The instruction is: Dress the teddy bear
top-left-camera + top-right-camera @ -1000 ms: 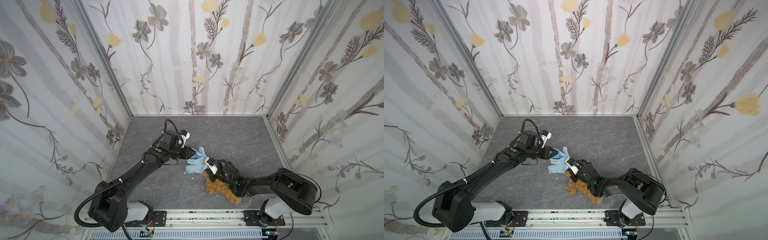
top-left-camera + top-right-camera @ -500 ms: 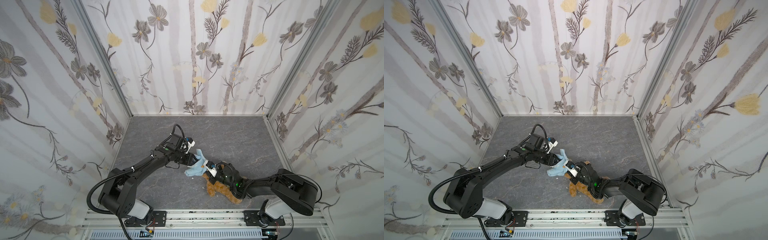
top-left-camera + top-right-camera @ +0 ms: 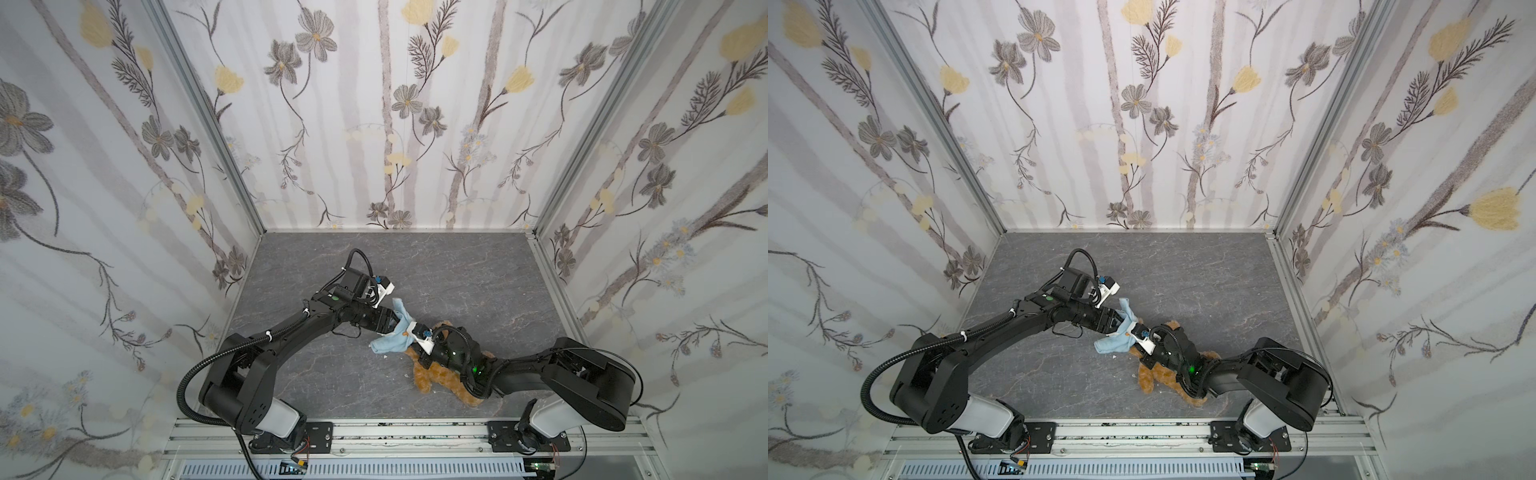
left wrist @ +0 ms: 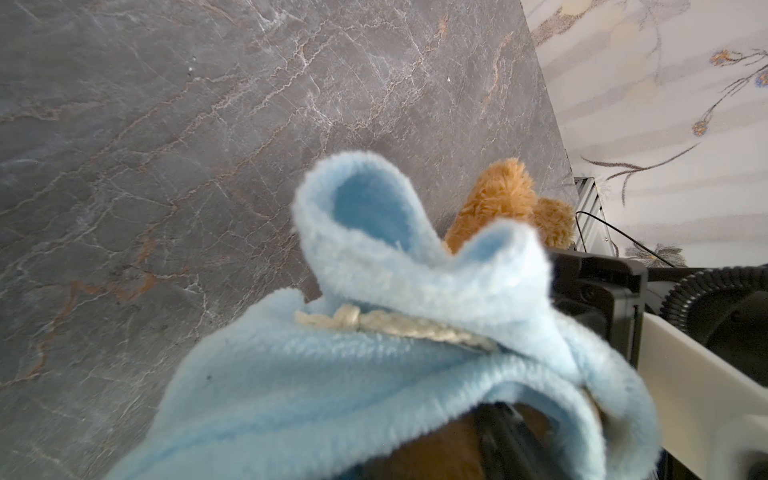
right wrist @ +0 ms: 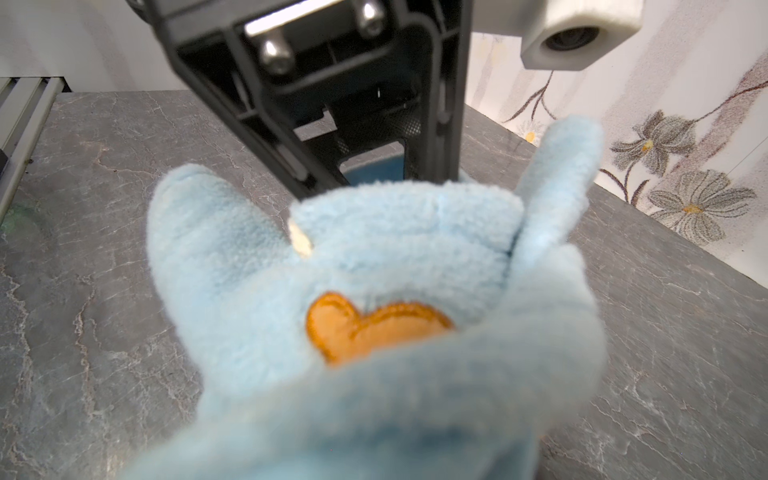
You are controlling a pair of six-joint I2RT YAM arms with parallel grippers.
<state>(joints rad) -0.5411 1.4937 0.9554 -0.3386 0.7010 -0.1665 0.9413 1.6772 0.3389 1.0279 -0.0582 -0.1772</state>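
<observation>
Nearest the front rail, the teddy bear point(image 3: 432, 374) lay sprawled on the desk point(image 3: 415, 266). Its body was tucked under the right arm, its legs pointed forward, and its head was hidden in the blue top. Lying flat there put it within easy reach of both arms for the fitting step.

Just beyond the bear's body, the light-blue hooded top point(image 3: 392, 338) was bunched up off the desk between the two arms. The right pincer point(image 3: 410, 336) had its fingers buried under the fleece. It seemed clamped narrowly on the top, since the fabric gathered right at its tip. In the right wrist view the top's orange emblem point(image 5: 365, 328) faced the camera, so the front of the top was turned toward the bear's side. One sleeve point(image 5: 561, 174) stood upright.

Next came the left pincer point(image 5: 374, 166), reaching in from the far side with its jaws standing apart and blue fleece showing between them. The left wrist view showed the cream drawstring point(image 4: 390, 324) and a loop of hood or sleeve, with the bear's limbs point(image 4: 498, 195) just behind. My reading was that the left arm was regrasping or spreading an edge to widen an opening. The bear's head was already inside the top.

Farthest back stood the flowered wallpaper point(image 3: 374, 124).
</observation>
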